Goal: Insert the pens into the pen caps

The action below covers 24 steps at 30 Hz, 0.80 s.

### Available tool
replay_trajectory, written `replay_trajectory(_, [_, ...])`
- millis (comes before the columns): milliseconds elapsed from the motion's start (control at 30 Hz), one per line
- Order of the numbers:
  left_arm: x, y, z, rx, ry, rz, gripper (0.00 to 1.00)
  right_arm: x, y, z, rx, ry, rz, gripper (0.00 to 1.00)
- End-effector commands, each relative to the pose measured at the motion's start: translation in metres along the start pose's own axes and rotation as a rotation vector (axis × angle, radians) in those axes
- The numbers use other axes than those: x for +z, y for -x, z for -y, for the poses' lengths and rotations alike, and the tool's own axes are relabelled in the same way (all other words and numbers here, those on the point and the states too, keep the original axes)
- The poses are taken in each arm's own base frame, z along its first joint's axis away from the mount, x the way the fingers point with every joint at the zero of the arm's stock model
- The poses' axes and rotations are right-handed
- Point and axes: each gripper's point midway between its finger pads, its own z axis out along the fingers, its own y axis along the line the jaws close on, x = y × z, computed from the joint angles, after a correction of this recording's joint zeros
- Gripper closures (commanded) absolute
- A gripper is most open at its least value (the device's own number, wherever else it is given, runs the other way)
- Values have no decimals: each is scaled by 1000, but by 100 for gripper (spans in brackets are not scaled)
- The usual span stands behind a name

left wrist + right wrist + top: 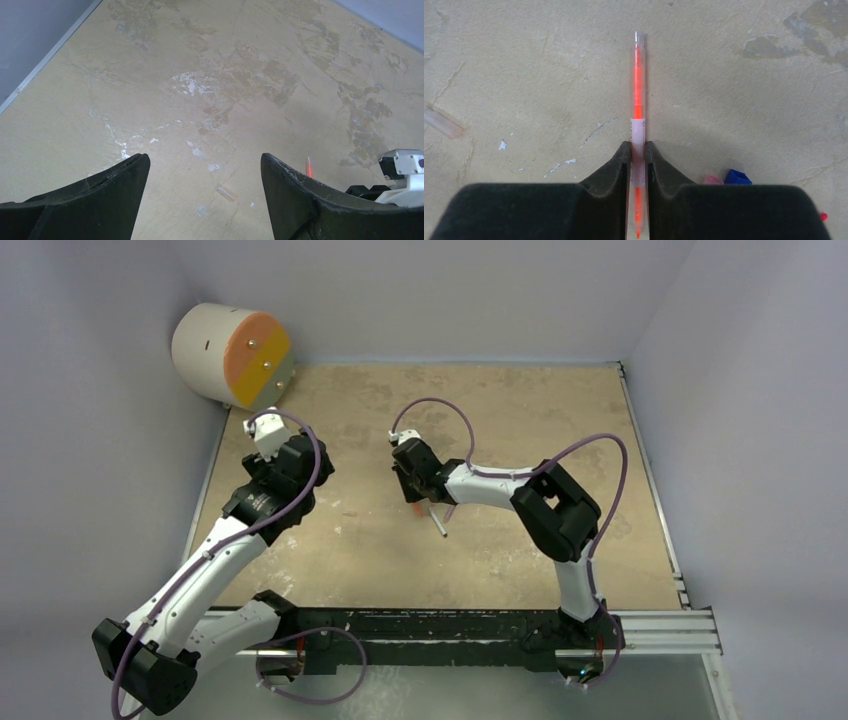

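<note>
Your orange pen (638,90) lies along the table (749,100), pinched at its pale collar by the right gripper (638,155). That grip sits near the middle, but the tail may still swing or slip when lifted. The blue cap (737,176) and pink cap (712,179) lie just beside the right finger, where a sweep could scatter them. Your left gripper (204,159) hangs wide apart, holding nothing.

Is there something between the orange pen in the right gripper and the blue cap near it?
Yes. In the right wrist view the pink cap lies directly beside the blue cap, on the side toward the orange pen that the right gripper holds. Nothing else visible lies between them.
</note>
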Motion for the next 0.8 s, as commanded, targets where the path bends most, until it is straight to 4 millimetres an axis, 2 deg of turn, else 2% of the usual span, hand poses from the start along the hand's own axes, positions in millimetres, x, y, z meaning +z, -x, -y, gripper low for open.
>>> replay_trajectory(0, [-4,11,0,-26,-7,22,19,2,2,-15,3,64,-16,88])
replay_trajectory(200, [-5,8,4,-53,-33,16,19,-7,15,-13,-17,73,37,100])
replay_trajectory(300, [-5,6,12,-82,-78,11,20,-28,39,-10,-35,70,128,100])
replay_trajectory(367, [-6,7,27,-111,-150,9,24,-47,55,-8,-48,81,214,100])
replay_trajectory(467, [-8,10,51,-142,-262,14,25,-75,79,-6,-46,104,344,100])
replay_trajectory(600, [-25,11,100,-211,-563,30,27,-109,100,-16,-32,196,460,100])
replay_trajectory(667, [-36,7,115,-233,-689,28,25,-130,110,-23,-37,256,520,100])
replay_trajectory(767, [-37,0,121,-216,-727,19,22,-160,123,-29,-54,320,607,100])
